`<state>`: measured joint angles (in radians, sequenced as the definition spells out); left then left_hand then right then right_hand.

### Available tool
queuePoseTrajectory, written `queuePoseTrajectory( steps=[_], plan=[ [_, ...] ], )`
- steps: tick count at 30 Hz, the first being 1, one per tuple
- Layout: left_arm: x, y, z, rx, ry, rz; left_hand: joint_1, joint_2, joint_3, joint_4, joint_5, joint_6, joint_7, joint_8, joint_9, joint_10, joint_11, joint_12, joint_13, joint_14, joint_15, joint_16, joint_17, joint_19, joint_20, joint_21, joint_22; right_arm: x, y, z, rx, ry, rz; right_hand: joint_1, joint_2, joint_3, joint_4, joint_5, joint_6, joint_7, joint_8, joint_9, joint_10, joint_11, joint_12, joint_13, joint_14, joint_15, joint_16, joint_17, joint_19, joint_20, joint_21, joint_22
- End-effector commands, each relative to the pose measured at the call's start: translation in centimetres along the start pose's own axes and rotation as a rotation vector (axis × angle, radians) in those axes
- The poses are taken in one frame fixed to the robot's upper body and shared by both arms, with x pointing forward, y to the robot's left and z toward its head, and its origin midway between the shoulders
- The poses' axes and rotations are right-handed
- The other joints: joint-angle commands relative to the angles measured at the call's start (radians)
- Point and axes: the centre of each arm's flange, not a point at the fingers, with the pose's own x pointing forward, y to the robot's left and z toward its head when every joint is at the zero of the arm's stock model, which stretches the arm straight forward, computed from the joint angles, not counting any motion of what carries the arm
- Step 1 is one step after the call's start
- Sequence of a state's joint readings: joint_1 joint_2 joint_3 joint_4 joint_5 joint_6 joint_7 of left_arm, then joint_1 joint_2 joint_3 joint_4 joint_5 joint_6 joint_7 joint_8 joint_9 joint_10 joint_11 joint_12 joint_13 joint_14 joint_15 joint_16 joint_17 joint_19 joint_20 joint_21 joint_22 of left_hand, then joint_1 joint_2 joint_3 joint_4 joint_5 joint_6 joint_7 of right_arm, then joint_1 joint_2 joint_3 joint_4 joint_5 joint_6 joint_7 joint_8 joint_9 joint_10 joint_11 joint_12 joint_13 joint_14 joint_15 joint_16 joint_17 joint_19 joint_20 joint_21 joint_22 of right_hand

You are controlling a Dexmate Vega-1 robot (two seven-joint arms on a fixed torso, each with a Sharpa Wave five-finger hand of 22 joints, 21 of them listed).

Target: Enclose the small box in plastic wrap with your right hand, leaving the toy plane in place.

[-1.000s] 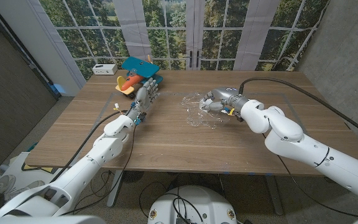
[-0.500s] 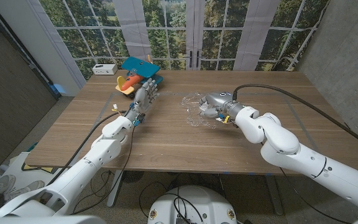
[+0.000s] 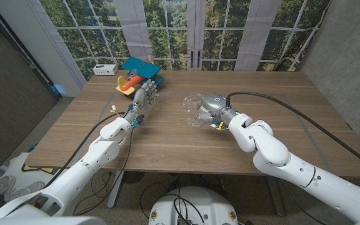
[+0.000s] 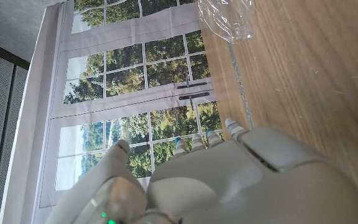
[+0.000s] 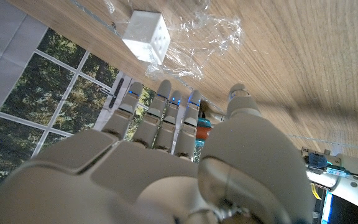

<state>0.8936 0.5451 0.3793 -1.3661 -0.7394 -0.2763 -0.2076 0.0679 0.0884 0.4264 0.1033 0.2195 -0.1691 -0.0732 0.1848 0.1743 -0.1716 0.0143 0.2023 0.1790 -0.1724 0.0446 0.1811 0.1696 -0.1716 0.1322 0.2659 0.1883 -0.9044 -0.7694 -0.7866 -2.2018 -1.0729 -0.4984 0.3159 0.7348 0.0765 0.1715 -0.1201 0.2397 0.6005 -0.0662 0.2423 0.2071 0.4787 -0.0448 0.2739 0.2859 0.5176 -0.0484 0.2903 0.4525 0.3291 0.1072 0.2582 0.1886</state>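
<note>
Right hand [image 3: 210, 107] over plastic wrap [image 3: 195, 110], fingers loosely apart, nothing visibly gripped; small box [image 5: 146, 36] beyond fingertips.

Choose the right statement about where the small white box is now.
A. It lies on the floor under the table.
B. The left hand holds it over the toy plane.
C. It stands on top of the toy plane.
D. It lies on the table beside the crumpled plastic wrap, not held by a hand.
D: in the right wrist view the small white box lies on the table next to the plastic wrap, ahead of the right hand, which holds nothing.
</note>
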Motion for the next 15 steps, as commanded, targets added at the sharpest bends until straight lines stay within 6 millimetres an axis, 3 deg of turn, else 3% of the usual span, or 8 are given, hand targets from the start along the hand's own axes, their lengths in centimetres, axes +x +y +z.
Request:
queuePoseTrajectory(
  steps=[1,8,15],
  plan=[
    [-0.6,0.3,0.0,0.001,0.002,0.014,0.003,0.007,-0.006,-0.002,0.002,-0.091,-0.006,-0.001,0.002,-0.129,0.005,-0.002,0.004,-0.146,0.007,-0.001,0.003,-0.033,0.009,-0.004,0.005,1.5,1.7,1.1,-0.034,0.002,-0.008,0.004,0.004,-0.003,-0.001,0.003,0.015,0.002,0.006,0.006,0.001,0.001,0.004,0.004,-0.008,-0.072,0.008,0.006,0.012,-0.005,0.007,0.004],
    [-0.6,0.4,0.1,0.001,0.003,0.018,0.003,0.007,-0.006,-0.001,0.002,-0.091,-0.006,-0.001,0.002,-0.131,0.005,-0.003,0.004,-0.146,0.006,-0.001,0.003,-0.034,0.009,-0.005,0.005,2.1,2.2,1.1,-0.035,0.016,-0.006,0.039,0.012,0.006,-0.018,0.006,0.049,0.003,0.019,0.007,0.029,-0.007,0.016,0.008,0.007,-0.084,0.018,0.013,0.025,-0.014,0.01,0.004],
    [-0.3,0.4,0.0,-0.002,0.005,0.018,0.003,0.007,-0.006,-0.001,0.002,-0.091,-0.006,-0.001,0.002,-0.13,0.003,-0.002,0.004,-0.145,0.006,-0.001,0.003,-0.032,0.009,-0.005,0.005,2.6,3.0,1.2,-0.045,0.012,0.01,0.022,0.007,-0.008,-0.007,0.002,0.092,0.012,0.035,0.009,0.056,-0.003,0.027,0.012,0.023,-0.091,0.028,0.02,0.034,-0.019,0.011,0.004]
  ],
)
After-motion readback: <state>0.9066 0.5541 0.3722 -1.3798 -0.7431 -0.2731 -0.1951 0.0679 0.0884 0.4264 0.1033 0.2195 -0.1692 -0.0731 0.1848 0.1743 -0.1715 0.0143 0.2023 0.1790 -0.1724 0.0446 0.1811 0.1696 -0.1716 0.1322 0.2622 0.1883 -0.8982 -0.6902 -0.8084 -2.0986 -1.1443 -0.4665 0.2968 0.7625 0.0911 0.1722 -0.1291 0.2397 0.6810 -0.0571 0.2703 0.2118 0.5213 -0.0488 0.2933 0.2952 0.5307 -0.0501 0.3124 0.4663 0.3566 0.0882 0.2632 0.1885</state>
